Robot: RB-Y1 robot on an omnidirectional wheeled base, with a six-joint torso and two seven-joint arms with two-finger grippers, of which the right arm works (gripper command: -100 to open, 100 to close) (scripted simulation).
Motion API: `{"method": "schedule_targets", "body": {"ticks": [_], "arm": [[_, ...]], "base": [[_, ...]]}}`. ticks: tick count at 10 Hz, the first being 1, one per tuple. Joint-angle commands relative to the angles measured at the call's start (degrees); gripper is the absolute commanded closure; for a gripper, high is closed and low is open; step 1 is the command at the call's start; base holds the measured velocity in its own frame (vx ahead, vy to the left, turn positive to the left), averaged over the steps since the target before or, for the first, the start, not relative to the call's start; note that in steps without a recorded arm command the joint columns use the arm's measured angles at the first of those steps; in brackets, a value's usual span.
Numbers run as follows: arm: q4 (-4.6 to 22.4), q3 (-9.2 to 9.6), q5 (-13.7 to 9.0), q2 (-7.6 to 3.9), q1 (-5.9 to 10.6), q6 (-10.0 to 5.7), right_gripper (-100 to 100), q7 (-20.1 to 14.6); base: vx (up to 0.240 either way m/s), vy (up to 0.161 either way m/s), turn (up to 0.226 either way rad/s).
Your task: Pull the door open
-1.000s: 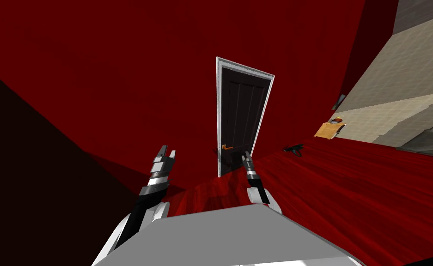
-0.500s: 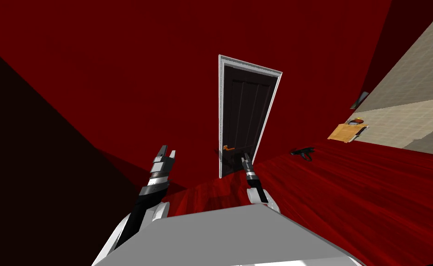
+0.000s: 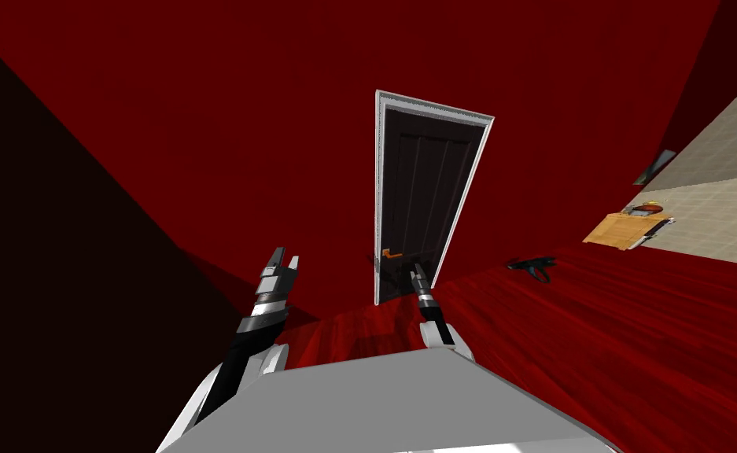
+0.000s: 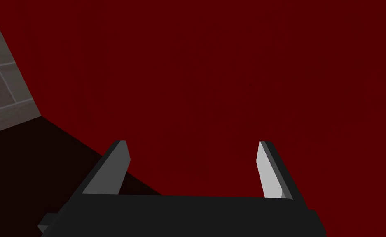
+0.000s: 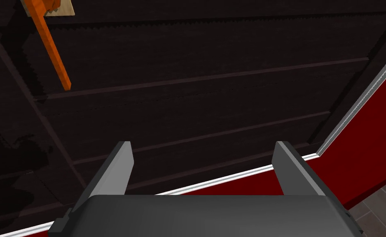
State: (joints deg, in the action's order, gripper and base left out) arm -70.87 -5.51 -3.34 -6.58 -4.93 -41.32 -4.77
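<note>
Looking at a dark panelled door (image 3: 425, 204) sitting just right of centre in the head view, filling its white frame (image 3: 471, 197) in the red wall (image 3: 201, 118). Seeing an orange lever handle (image 3: 391, 253) sticking out near the door's lower left edge, mounted on a pale backplate (image 5: 64, 7) in the right wrist view. Holding the right gripper (image 3: 418, 273) up in front of the door's bottom part, just right of the handle and not touching it, fingers (image 5: 120, 168) spread wide with nothing between them but dark door panel. Hovering the left gripper (image 3: 286, 259) left of centre, well apart from the door, pointing at bare red wall, jaws likewise released and empty. Also spotting red floor (image 3: 595, 338) running across the lower right, a small black thing (image 3: 533, 266) lying on it right of the door, and an orange-brown boxy thing (image 3: 626, 230) near the right edge beside pale tiles (image 3: 720, 212). Not managing to tell what either really is, tbh.
</note>
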Motion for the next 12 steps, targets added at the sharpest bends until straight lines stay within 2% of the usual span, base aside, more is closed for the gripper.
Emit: {"method": "schedule_targets", "body": {"ticks": [1,2,3,4,6,7,8,9,12], "arm": [[2.86,-0.18,-0.12,-0.34,1.38,-0.69,-100,-0.06],[3.98,-0.18,-0.12,-0.34,1.38,-0.69,-100,-0.06],[6.22,-0.29,-0.19,-0.55,2.28,-1.09,-100,-0.10],[6.57,-0.29,-0.19,-0.55,2.28,-1.09,-100,-0.10],[10.47,-0.50,-0.34,-0.96,4.09,-1.87,-100,-0.19],[11.74,-0.50,-0.34,-0.96,4.09,-1.87,-100,-0.19],[13.67,-0.60,-0.40,-1.14,4.92,-2.23,-100,-0.23],[14.11,-0.60,-0.40,-1.14,4.92,-2.23,-100,-0.23],[20.37,-0.88,-0.60,-1.64,7.31,-3.27,-100,-0.34]], "base": [[0.024,-0.051,0.147],[0.024,-0.042,0.077],[0.034,-0.048,0.123],[0.023,-0.045,0.065],[0.029,-0.056,0.177],[0.024,-0.065,0.081],[0.024,-0.064,0.094],[0.021,-0.046,0.073],[0.030,-0.062,0.209]]}}
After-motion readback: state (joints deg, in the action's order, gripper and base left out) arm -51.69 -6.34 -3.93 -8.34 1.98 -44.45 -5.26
